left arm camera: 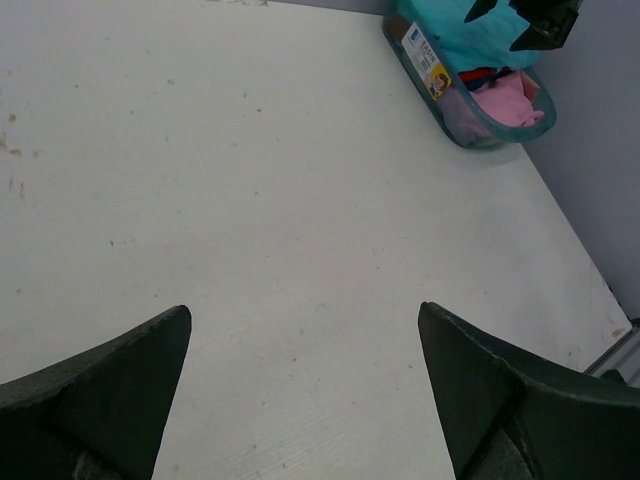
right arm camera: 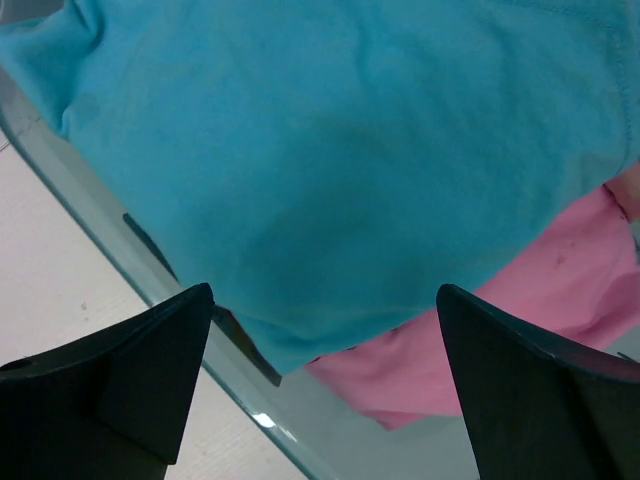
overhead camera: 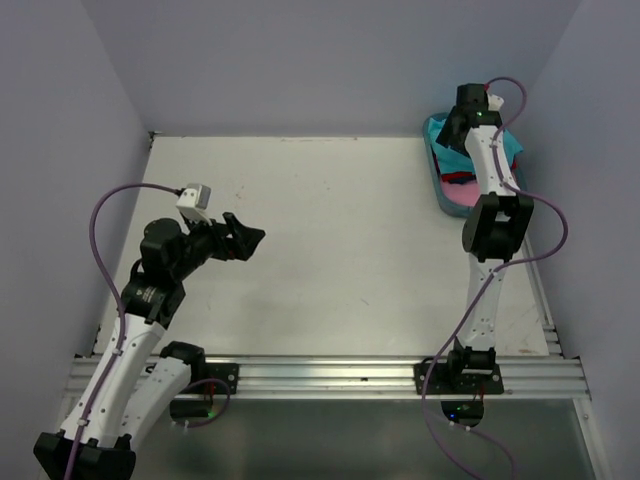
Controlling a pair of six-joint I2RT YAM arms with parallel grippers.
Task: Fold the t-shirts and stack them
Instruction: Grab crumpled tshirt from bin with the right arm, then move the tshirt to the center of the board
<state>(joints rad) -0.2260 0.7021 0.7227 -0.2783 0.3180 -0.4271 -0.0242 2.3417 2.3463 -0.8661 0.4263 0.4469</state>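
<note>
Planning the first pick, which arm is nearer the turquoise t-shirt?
Right. The right arm reaches over the turquoise t-shirt, jaws open above it; the left arm sits across the table, well away.

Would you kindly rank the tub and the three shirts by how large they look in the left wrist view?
Largest to smallest:
tub
turquoise shirt
pink shirt
red shirt, only a sliver showing

We see the red shirt (left arm camera: 480, 75) only as a sliver inside the tub (left arm camera: 452, 112), buried under the turquoise shirt (left arm camera: 458, 35).
</note>
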